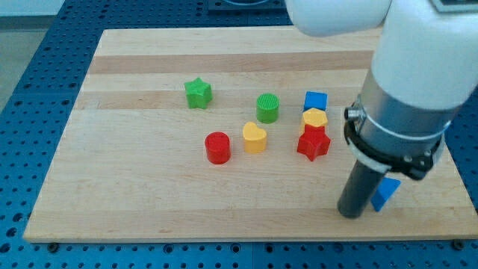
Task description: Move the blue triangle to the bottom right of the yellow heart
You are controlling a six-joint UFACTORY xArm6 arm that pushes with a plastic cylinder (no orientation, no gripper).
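No pincer on this rig, just a rod w/ nothing held; my tip (pixel 351 214) sits on the board near its bottom edge, touching or just beside the blue triangle (pixel 386 193), on that block's left side. The triangle is partly hidden behind the rod, so exact contact is hard to call.

Landmark: the yellow heart (pixel 255 137). The triangle lies well to the heart's right and lower. The target spot is just below-right of the heart.

Step in hand, as I judge it: get round to the triangle's right side, then push left and slightly up toward the heart. Keep the push through the block's middle so it doesn't spin off.

Room: the lane below-right of the heart looks open. The red star (pixel 313 143) sits right of the heart, w/ the yellow hexagon (pixel 314 118) and blue cube (pixel 315 100) above it; pass beneath the star. The red cylinder (pixel 218 147) is left of the heart, so don't overshoot. The board's bottom edge (pixel 224 237) is close; avoid any downward push.
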